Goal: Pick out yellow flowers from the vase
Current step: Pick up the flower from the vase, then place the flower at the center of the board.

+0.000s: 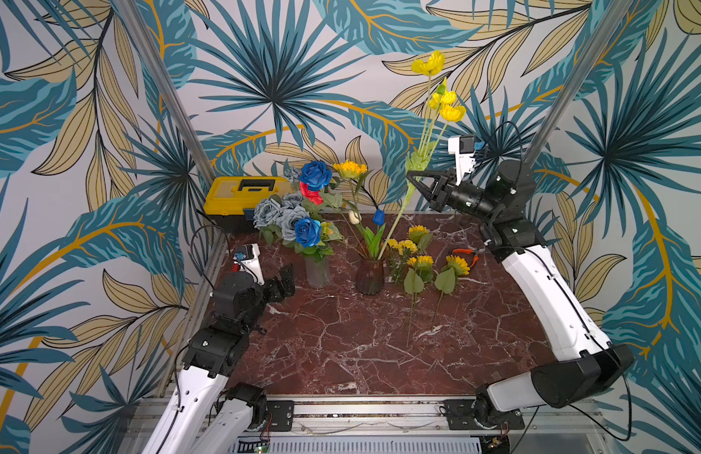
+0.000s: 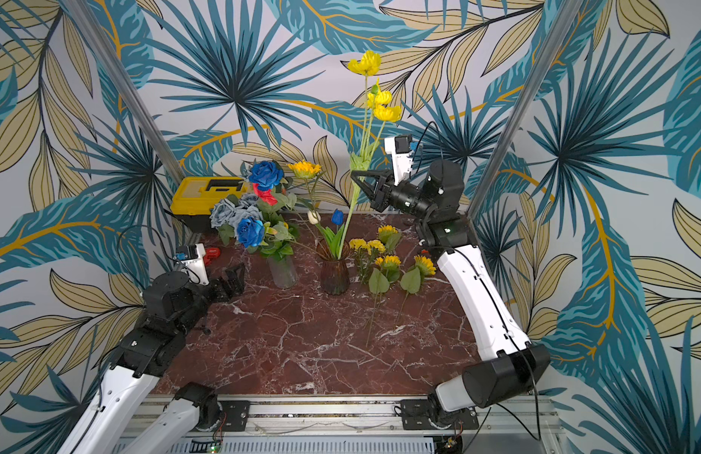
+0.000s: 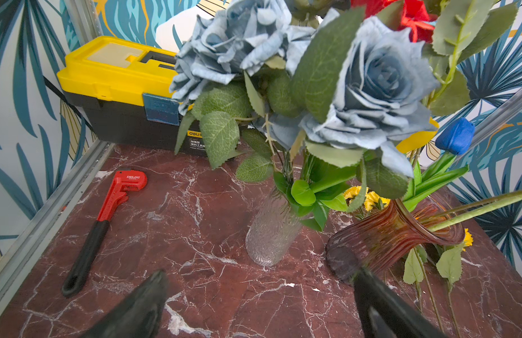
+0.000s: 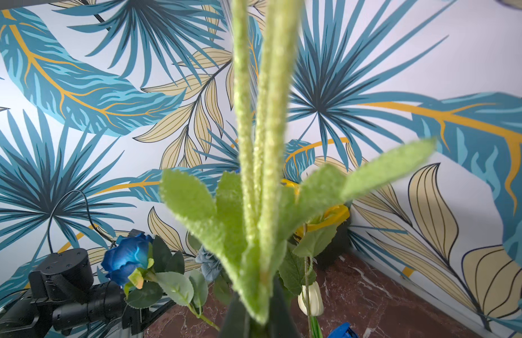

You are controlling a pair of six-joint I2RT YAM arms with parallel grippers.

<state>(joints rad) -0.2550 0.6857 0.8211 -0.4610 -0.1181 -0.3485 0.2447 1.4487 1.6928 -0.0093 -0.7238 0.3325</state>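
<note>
A ribbed brown vase [image 1: 369, 275] [image 2: 334, 277] [image 3: 385, 243] stands mid-table. My right gripper [image 1: 411, 175] [image 2: 355, 175] [image 4: 258, 316] is shut on the fuzzy green stem [image 4: 254, 204] of a tall spray of yellow flowers [image 1: 447, 106] [image 2: 386, 112], held high above the vase. The stem's foot still reaches the vase mouth. A yellow sunflower [image 1: 349, 169] also rises from that vase. Several yellow flowers [image 1: 419, 261] [image 2: 386, 261] lie on the table right of it. My left gripper [image 1: 286, 277] [image 2: 235, 275] [image 3: 259, 278] hangs open and empty, low at the left.
A clear vase [image 1: 317, 271] [image 3: 271, 234] of blue, grey and red roses stands left of the brown one. White [image 1: 353, 217] and blue [image 1: 378, 216] tulips share the brown vase. A yellow toolbox [image 1: 242, 196], a red wrench [image 3: 107, 216] and orange pliers [image 1: 467, 255] sit near the back.
</note>
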